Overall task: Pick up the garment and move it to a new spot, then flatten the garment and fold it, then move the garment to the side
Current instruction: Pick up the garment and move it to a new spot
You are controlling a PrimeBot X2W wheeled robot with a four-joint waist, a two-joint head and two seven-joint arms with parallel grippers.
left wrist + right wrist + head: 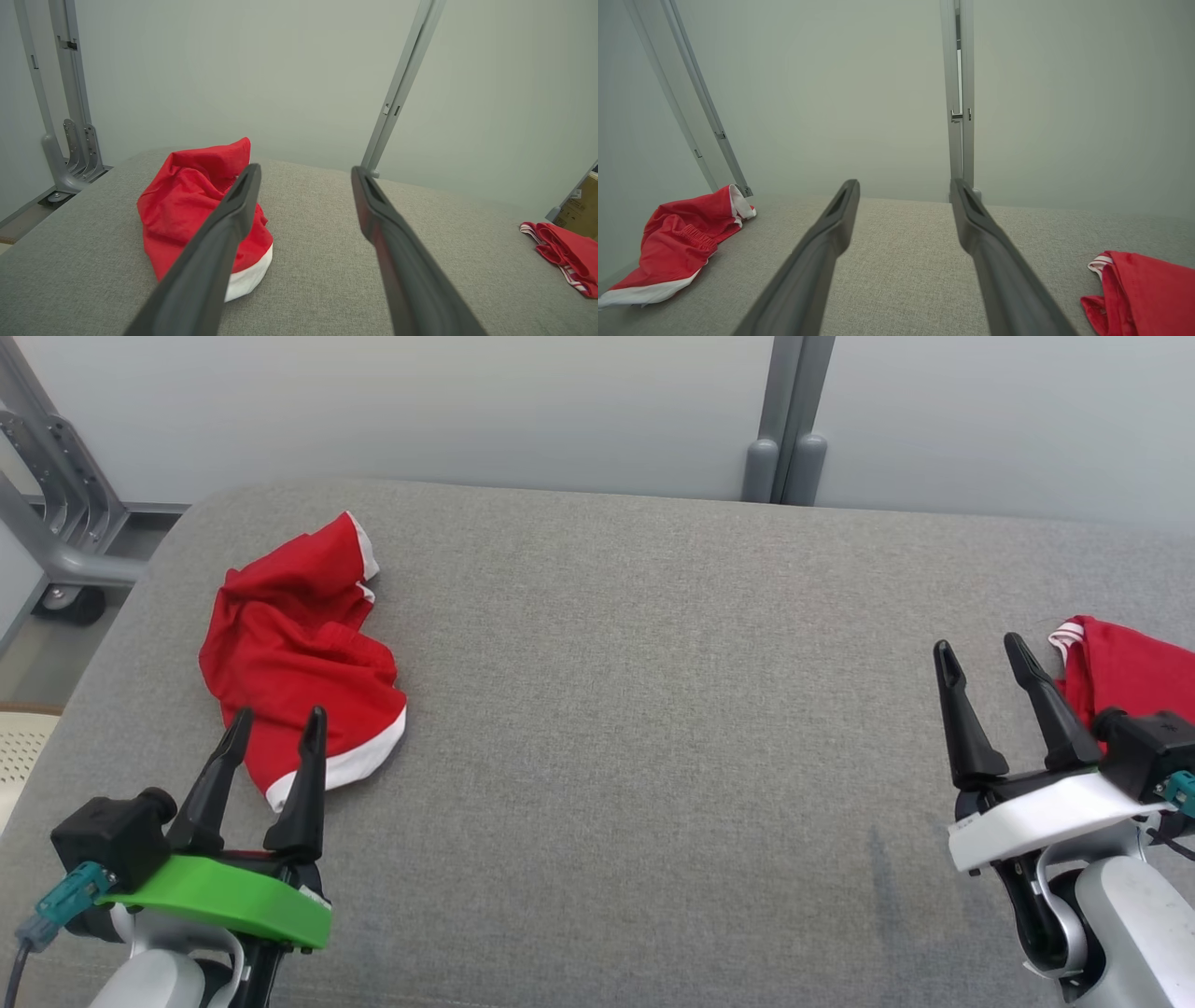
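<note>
The garment (299, 653) is lying crumpled on the left part of the grey pad (653, 709), well apart from the pad's middle. In the head view its long axis is running from near to far, leaning a little to the right at the far end. A white-banded hem is pointing toward the robot at the near end, and a second white-edged end is pointing toward the wall (467, 401).

The left gripper (280, 714) is hanging at the garment's near hem with its jaws standing wide apart and holding nothing. In the left wrist view the gripper (306, 170) is pointing past the garment (187, 210), which is sitting ahead and left, with one finger (224, 233) crossing in front of the red cloth. Whether that finger is touching the cloth is not clear.

The right gripper (979, 646) is hovering over the pad's right side, likewise spread wide and empty. Just beside it, at the right edge, a second red cloth (1130, 672) is lying. In the right wrist view the gripper (903, 183) is aiming at bare pad, with the garment (677, 242) lying far left and the second cloth (1148, 289) at the lower right.

A grey post (784, 420) is standing behind the pad.
</note>
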